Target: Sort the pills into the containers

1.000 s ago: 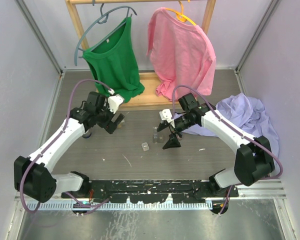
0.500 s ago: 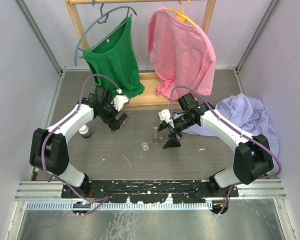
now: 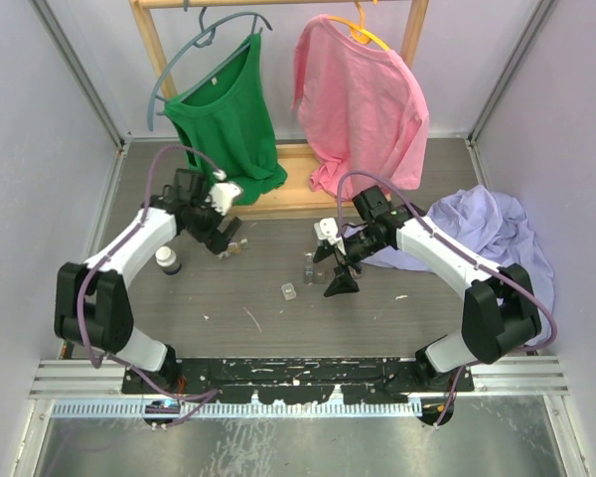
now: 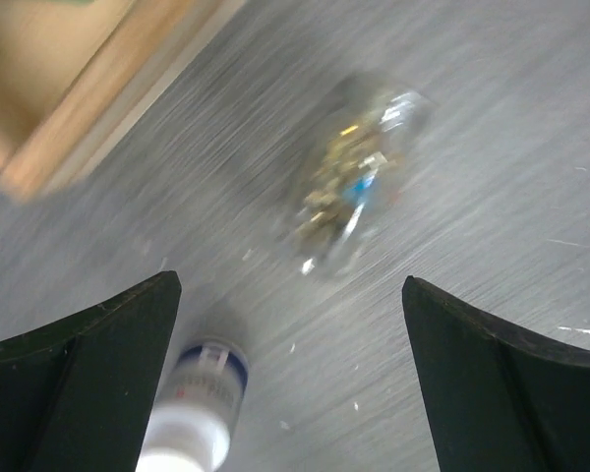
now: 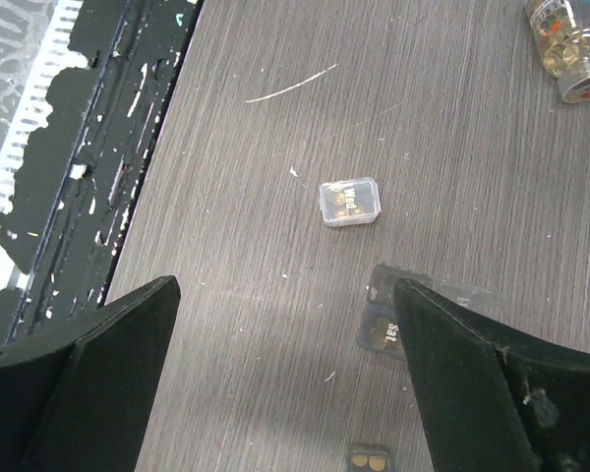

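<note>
A small clear tub (image 3: 289, 291) lies mid-table, with dark squarish tubs (image 3: 307, 266) just behind it. In the right wrist view the clear tub (image 5: 349, 201) holds yellowish pills. A dark tub (image 5: 386, 327) sits by the right finger, and another dark tub (image 5: 369, 458) holds two yellow pills. A clear pill jar (image 5: 567, 44) lies at the top right. My right gripper (image 3: 334, 268) (image 5: 285, 285) is open and empty above the tubs. My left gripper (image 3: 224, 237) (image 4: 290, 285) is open and empty. It is above the blurred pill jar (image 4: 359, 182) and a white bottle (image 4: 197, 403).
The white bottle (image 3: 167, 260) stands left of the left gripper. A wooden rack base (image 3: 288, 204) (image 4: 39, 118) at the back carries a green shirt (image 3: 226, 119) and a pink shirt (image 3: 363, 99). A purple cloth (image 3: 487, 234) lies at the right.
My left arm has swung its gripper a little left and back, now over the pill jar, and the wrist view is blurred. My right arm has hardly moved.
</note>
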Available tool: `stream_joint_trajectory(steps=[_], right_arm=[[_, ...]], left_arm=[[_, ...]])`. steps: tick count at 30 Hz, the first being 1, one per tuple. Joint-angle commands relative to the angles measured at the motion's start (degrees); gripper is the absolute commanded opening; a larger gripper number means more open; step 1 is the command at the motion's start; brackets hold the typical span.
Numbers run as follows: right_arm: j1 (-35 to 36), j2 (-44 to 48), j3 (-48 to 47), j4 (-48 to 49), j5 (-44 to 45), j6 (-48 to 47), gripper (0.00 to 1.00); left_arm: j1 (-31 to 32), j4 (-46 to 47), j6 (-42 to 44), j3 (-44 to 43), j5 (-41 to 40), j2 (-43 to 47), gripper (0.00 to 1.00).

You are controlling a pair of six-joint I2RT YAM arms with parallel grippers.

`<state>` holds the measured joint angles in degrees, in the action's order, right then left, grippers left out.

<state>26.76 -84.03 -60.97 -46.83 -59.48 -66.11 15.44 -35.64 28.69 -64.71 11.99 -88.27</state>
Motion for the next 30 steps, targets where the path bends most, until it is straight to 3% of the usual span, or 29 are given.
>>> stream_joint_trajectory(steps=[1, 3, 9, 16, 23, 30], right_arm=[[-0.3, 0.0, -2.2, -0.7, -1.9, -1.2, 0.96], [-0.3, -0.1, -2.2, -0.7, -1.9, -1.2, 0.96], [-0.3, -0.6, -2.2, -0.8, -2.3, -1.2, 0.96], [-0.2, -0.8, -2.1, -0.9, -2.7, -1.2, 0.96], [-0.3, -1.2, -2.1, -1.0, -3.0, -1.2, 0.96], [-0.3, -1.4, -2.1, -1.2, -3.1, -1.2, 0.96]], left_arm=[[-9.7, 1.2, -18.1, 2.4, -7.1, 9.4, 0.98], [-13.5, 1.7, -24.4, 5.3, -4.9, 14.0, 0.97], [-18.1, 0.2, -35.5, 8.0, -9.7, 21.9, 0.98], [-22.3, -5.6, -42.6, 8.2, -12.5, 17.7, 0.91], [-22.3, -4.3, -44.5, 9.4, -13.0, 15.9, 0.7], [-22.3, -5.6, -44.2, 7.2, -13.0, 9.8, 0.66]])
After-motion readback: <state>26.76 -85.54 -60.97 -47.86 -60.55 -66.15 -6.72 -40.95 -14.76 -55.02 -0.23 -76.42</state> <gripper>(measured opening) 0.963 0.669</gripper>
